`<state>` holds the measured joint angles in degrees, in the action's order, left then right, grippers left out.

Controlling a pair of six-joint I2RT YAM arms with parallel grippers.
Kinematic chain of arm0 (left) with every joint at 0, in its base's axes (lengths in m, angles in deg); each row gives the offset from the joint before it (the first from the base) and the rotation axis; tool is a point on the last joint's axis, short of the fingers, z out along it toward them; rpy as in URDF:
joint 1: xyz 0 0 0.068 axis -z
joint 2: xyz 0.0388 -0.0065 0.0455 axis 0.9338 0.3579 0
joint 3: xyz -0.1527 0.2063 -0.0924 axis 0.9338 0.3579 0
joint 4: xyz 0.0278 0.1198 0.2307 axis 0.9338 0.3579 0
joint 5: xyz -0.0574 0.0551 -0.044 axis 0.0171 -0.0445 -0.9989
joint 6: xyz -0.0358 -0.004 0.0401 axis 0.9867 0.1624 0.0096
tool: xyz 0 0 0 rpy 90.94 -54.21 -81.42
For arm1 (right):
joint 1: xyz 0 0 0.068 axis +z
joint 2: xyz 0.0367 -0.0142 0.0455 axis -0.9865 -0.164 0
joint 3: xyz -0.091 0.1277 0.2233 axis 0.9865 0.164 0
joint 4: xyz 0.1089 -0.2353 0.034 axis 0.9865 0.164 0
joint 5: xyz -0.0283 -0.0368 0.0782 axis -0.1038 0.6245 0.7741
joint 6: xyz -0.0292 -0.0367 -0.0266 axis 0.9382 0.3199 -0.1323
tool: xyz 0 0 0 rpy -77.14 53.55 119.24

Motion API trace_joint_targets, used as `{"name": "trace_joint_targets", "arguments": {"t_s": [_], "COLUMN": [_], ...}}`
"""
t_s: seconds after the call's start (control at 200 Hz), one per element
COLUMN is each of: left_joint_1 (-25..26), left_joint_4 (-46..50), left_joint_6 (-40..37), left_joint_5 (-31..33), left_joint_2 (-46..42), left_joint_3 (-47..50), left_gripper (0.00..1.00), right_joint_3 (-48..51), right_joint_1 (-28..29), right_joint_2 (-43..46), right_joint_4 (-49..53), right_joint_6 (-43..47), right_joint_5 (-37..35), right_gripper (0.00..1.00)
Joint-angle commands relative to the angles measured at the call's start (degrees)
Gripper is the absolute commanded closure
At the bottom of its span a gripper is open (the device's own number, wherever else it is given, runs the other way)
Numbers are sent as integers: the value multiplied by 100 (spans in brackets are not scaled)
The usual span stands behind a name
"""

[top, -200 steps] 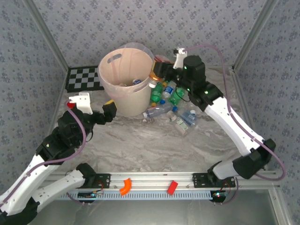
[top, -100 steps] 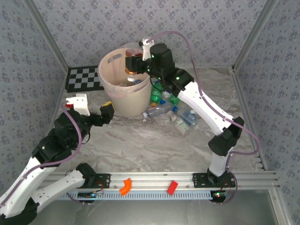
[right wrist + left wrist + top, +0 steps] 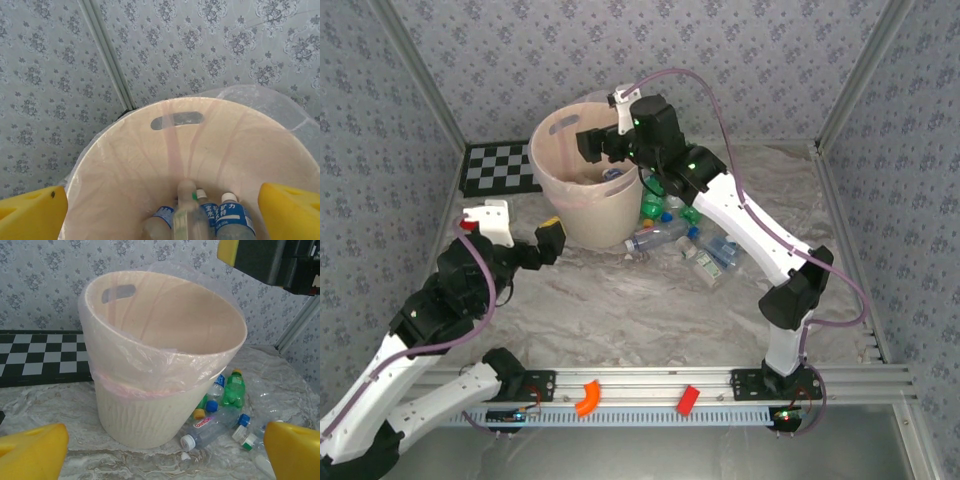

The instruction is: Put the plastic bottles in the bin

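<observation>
The bin (image 3: pixel 565 200) is a big pale pink bucket with a clear liner, standing at the back left of the table. My right gripper (image 3: pixel 599 146) hangs open over its mouth with nothing between its yellow fingertips (image 3: pixel 31 215). Below it, inside the bin (image 3: pixel 125 165), lie clear plastic bottles with blue labels (image 3: pixel 231 216), and one blurred bottle (image 3: pixel 188 212) among them. More plastic bottles lie on the table right of the bin: green ones (image 3: pixel 656 203) and clear ones (image 3: pixel 658 236) (image 3: pixel 216 426). My left gripper (image 3: pixel 549 241) is open and empty, pointed at the bin's wall (image 3: pixel 145 410) from the near left.
A black-and-white checkerboard (image 3: pixel 498 168) lies left of the bin. Patterned walls and metal posts close in the table on three sides. An orange block (image 3: pixel 586 397) and a red block (image 3: pixel 688 400) sit on the front rail. The right arm's links arch over the bottle pile.
My right gripper carried a bottle from the pile leftward to above the bin and has opened; its jaws are now empty. The left arm has barely moved.
</observation>
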<state>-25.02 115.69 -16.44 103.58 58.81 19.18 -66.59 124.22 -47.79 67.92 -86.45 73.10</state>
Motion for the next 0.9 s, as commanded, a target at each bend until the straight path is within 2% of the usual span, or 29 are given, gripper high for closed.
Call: {"name": "trace_joint_targets", "arguments": {"t_s": [0.0, 0.525, 0.895], "left_joint_1": [24, 26, 37], "left_joint_4": [-62, -417, -642], "left_joint_6": [-134, -320, -299], "left_joint_5": [-182, -1796, -2155], "left_joint_2": [58, 650, 1122], "left_joint_3": [-147, -34, 42], "left_gripper": [0, 0, 0], "right_joint_3": [135, 2213, 4129], "right_joint_1": [46, -135, -764], "right_joint_2": [336, 1688, 2602], "right_joint_4": [58, -191, 232], "right_joint_6": [110, 72, -367], "right_joint_5": [-194, -529, -512], "right_gripper": [0, 0, 0]}}
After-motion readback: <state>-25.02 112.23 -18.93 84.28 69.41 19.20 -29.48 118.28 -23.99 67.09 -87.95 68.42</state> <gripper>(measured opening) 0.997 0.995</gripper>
